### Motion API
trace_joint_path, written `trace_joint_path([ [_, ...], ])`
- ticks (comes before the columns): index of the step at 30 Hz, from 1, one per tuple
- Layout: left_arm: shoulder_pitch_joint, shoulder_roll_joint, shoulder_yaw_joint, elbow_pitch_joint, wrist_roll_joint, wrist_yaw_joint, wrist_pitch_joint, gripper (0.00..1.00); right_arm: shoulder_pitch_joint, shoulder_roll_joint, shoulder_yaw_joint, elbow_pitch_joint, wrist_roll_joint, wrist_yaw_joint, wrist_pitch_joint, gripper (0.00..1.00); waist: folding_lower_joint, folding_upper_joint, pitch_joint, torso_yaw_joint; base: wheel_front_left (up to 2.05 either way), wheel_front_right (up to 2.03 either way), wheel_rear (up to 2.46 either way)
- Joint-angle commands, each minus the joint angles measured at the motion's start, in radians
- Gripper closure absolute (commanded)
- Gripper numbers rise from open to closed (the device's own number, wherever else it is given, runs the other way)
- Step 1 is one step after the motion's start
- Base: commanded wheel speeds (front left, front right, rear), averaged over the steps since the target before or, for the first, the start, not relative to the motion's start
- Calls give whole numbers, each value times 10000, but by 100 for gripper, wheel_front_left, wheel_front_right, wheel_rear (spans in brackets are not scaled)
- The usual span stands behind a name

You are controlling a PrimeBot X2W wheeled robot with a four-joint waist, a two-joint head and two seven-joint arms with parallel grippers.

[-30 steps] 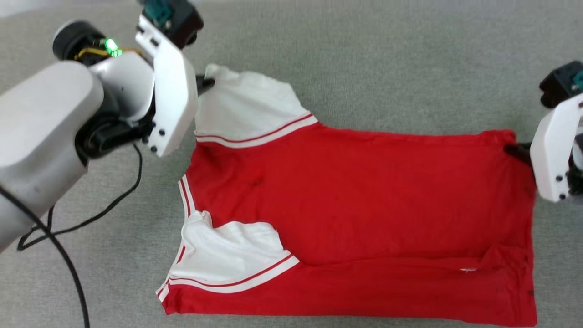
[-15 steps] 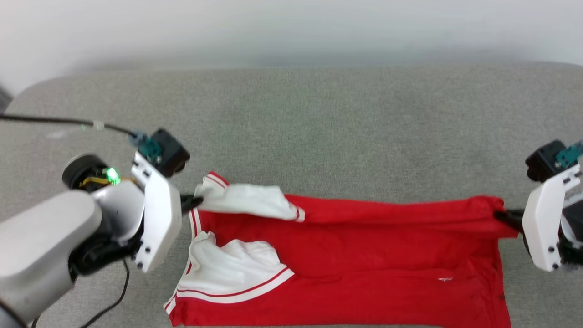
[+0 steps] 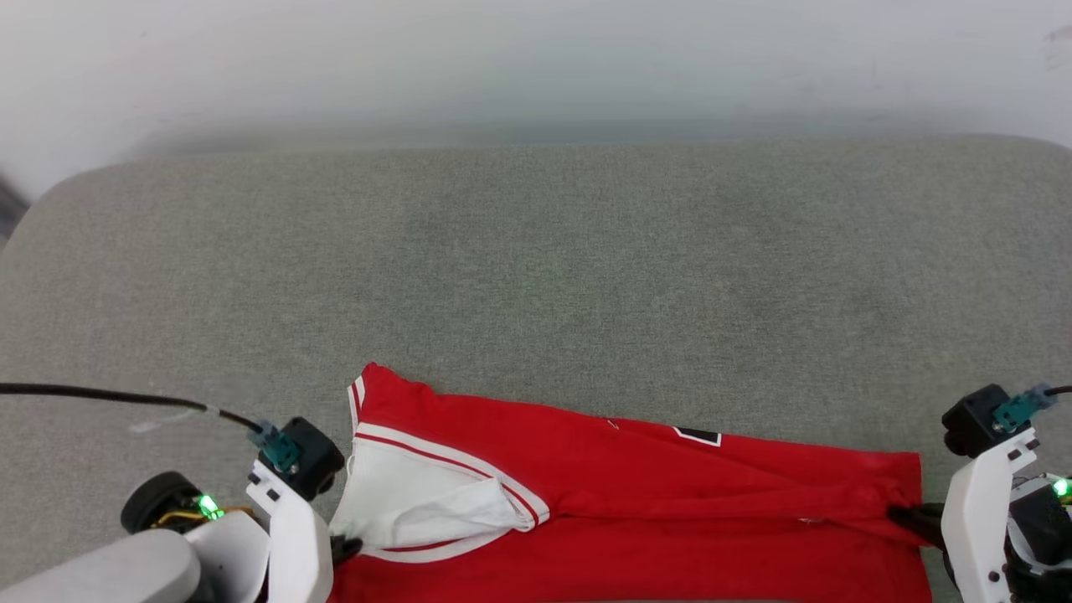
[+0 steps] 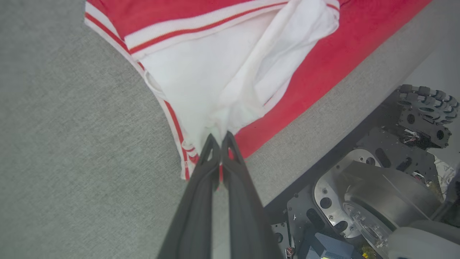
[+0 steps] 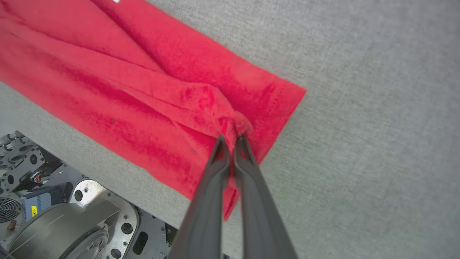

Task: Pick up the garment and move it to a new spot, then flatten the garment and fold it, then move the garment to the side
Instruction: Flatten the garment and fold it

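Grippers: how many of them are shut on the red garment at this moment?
2. The left gripper is shut on the white sleeve at one end of the garment; the right gripper is shut on bunched red fabric near the corner at the other end.

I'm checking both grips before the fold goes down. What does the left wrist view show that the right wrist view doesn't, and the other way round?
Left wrist view: the left gripper is shut on the white sleeve of the garment, with the red-and-white striped trim beside it.

Right wrist view: the right gripper is shut on a bunched red hem corner; the cloth there is plain red.

Both: the red cloth lies on the grey cushion, and the robot's metal base sits beyond the cushion's edge.
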Motion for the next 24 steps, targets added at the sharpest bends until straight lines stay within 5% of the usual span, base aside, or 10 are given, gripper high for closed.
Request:
trace_joint_path([
  [1,344,-156,8,37,-31,69,-26,100,175,176,9,137,-95,-4,-56,100,2,0,121,1,0,0,0],
  [7,832,-633,13,588,-111,114,-79,100,245,595,142,762,-297,-4,-135,100,2,0,336,37,0,0,0],
  [8,848,-694,35,671,-133,147,-156,72,220,636,127,822,-312,-4,-189,100,2,0,341,41,0,0,0],
  [9,810,-732,95,744,-87,179,-281,0,185,679,65,840,-315,-6,-288,74,2,0,332,41,0,0,0],
  [10,762,-750,172,791,-22,227,-431,0,146,686,19,828,-334,-4,-378,48,2,0,312,40,0,0,0],
  [11,722,-734,210,818,62,277,-557,0,106,674,-27,767,-356,-4,-476,10,2,0,273,32,0,0,0],
  [12,688,-700,248,794,127,323,-694,0,62,648,-103,686,-398,-4,-621,0,2,0,230,20,0,0,0],
  [17,889,-817,956,653,353,1048,-2382,0,364,595,-641,38,-379,-4,-1439,0,2,0,9,-30,0,0,0],
  [24,1447,-1076,1776,700,1038,2677,-4944,0,927,706,-2082,-578,-446,-4,-2408,0,2,0,-26,-125,0,0,0],
])
